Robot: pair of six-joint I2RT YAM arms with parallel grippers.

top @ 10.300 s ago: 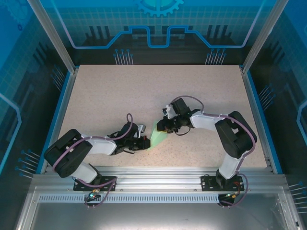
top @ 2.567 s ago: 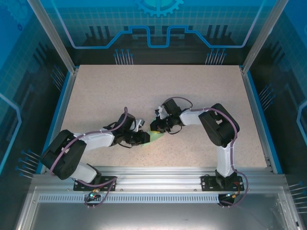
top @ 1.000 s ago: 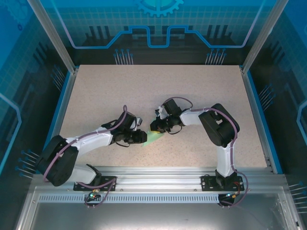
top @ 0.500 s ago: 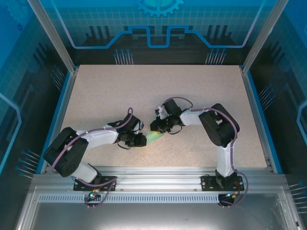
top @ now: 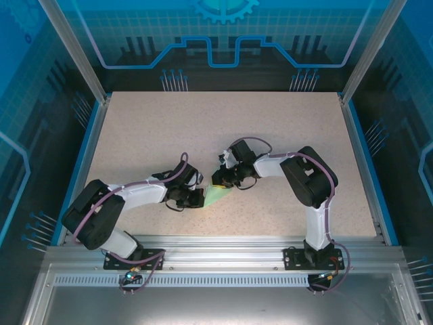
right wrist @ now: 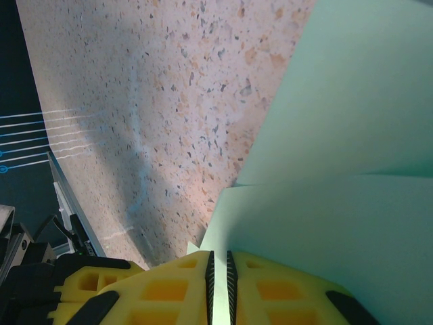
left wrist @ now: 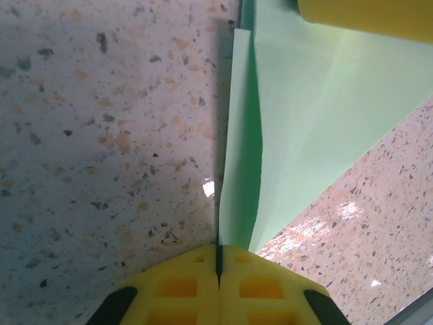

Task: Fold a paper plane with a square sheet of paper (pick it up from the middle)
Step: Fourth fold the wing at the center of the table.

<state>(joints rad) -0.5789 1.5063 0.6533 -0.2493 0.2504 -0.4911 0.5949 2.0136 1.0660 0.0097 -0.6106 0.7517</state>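
The pale mint-green sheet of paper (top: 216, 195), partly folded into a pointed shape, lies near the table's front middle between both grippers. My left gripper (top: 200, 198) is at its left side. In the left wrist view the yellow fingers (left wrist: 176, 288) are pressed together, with a raised flap of the paper (left wrist: 238, 169) running into their seam, so my left gripper (left wrist: 218, 261) is shut on it. My right gripper (top: 220, 181) sits at the sheet's far end. In the right wrist view the paper (right wrist: 352, 135) passes between the nearly closed jaws of my right gripper (right wrist: 218, 271).
The speckled tabletop (top: 203, 128) stretches wide behind the arms. A blue-edged frame (top: 91, 135) and glass walls bound it. A yellow finger of the right gripper (left wrist: 365, 10) shows at the top of the left wrist view. The left gripper's finger (right wrist: 81, 284) sits close beside the right jaws.
My left gripper's jaws have closed onto the paper's raised flap, and the left arm has drawn in slightly. The right gripper has kept its hold and place.
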